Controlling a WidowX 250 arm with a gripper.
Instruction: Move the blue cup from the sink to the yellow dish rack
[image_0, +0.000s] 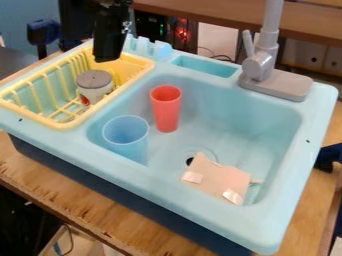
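Observation:
The black gripper (109, 54) hangs at the upper left, above the back part of the yellow dish rack (79, 120). Its fingertips cannot be made out clearly. Nearest below it, a white jar with a grey lid (94, 81) stands in the rack. In the light blue sink (247, 120), a red cup (165, 109) stands upright toward the back left. A translucent blue cup (126, 137) is in front of it, near the left wall. A tan piece of cardboard with shiny tape (218, 179) lies on the sink floor beside the drain.
A grey faucet (259, 67) rises at the sink's back right edge. Light blue pegs (148, 47) stick up behind the rack. The sink unit sits on a wooden table (87, 207). A dark blue object (328, 157) is at the right edge.

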